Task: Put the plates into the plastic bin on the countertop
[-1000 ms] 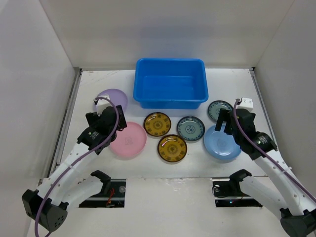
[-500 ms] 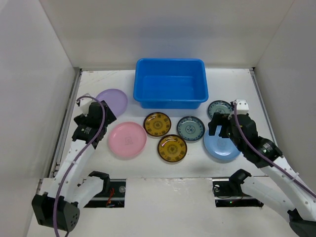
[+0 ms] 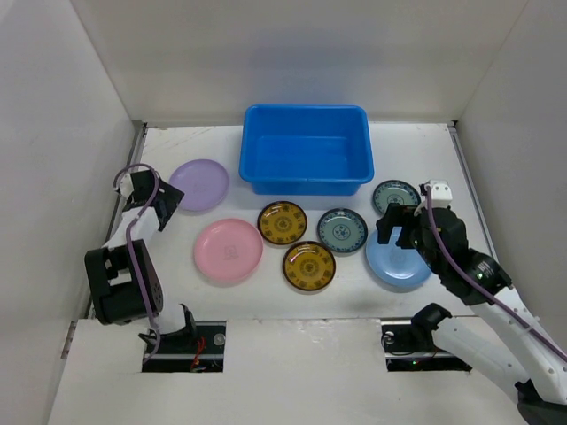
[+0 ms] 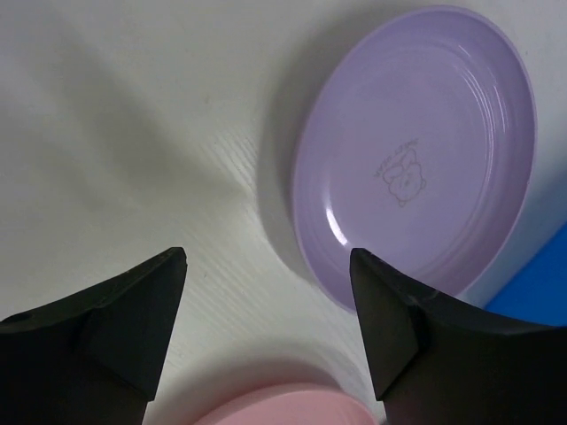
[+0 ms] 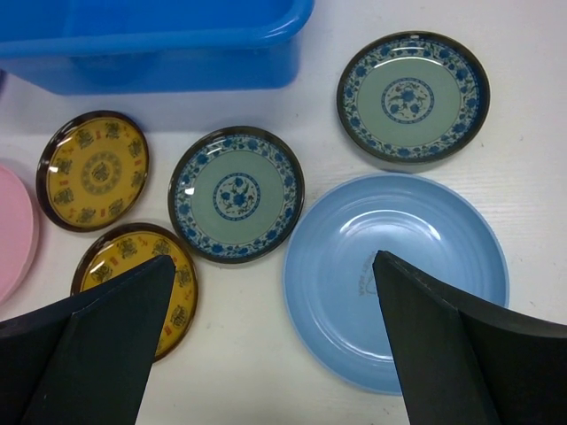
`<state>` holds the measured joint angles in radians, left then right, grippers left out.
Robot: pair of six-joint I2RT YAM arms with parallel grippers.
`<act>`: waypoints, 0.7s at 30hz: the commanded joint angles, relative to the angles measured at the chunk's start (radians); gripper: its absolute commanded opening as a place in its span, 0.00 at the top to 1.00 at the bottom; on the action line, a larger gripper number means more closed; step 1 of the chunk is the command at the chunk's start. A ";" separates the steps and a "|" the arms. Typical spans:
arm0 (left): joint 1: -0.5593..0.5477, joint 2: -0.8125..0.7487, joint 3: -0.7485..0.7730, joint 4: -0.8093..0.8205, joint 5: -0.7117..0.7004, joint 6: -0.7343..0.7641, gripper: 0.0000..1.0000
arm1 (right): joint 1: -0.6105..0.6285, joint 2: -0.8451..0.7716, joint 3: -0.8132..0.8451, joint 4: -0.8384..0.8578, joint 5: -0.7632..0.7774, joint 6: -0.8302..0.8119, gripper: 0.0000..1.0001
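Your left arm has swung out from over the pink plate (image 3: 229, 251) to the left edge of the countertop (image 3: 177, 142), and the left gripper (image 3: 165, 200) now sits low just beside the left rim of the lavender plate (image 3: 200, 183). In its wrist view the fingers stand apart with bare countertop and the edge of the pink plate between them, and the lavender plate lies ahead and to the right, not yet touched. It looks like you're lining up to take that rim from the side, so the first pick is probably close.

Your right arm has barely shifted. The right gripper (image 3: 399, 232) hovers wide open and empty over the light blue plate (image 3: 397, 266), near the right front of the countertop.

Nothing has gone in yet. The plastic bin (image 3: 305, 110) stands at the back edge, centred, with no plate visible inside. All seven plates lie flat in front of it: the two amber plates (image 3: 283, 222) and one teal plate (image 3: 342, 230) sit between the pink and light blue ones, with the other teal plate behind the light blue one. The whole task is still ahead of you
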<state>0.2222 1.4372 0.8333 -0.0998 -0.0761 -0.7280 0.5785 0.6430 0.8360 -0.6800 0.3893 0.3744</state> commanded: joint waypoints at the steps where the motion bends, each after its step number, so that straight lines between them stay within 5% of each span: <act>1: 0.010 0.071 0.069 0.132 0.110 -0.073 0.30 | -0.032 0.007 0.034 0.046 0.005 0.012 0.00; 11: 0.026 0.273 0.124 0.198 0.171 -0.120 0.60 | -0.084 -0.011 0.032 0.050 0.010 0.050 0.00; 19: 0.055 0.301 0.133 0.189 0.186 -0.122 0.97 | -0.095 -0.025 0.020 0.054 0.011 0.055 0.00; 21: 0.065 0.260 0.151 0.183 0.188 -0.126 1.00 | -0.095 -0.028 0.017 0.054 0.011 0.055 0.00</act>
<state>0.2661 1.7454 0.9295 0.0689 0.0967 -0.8398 0.4904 0.6281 0.8368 -0.6796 0.3889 0.4187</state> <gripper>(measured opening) 0.024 0.999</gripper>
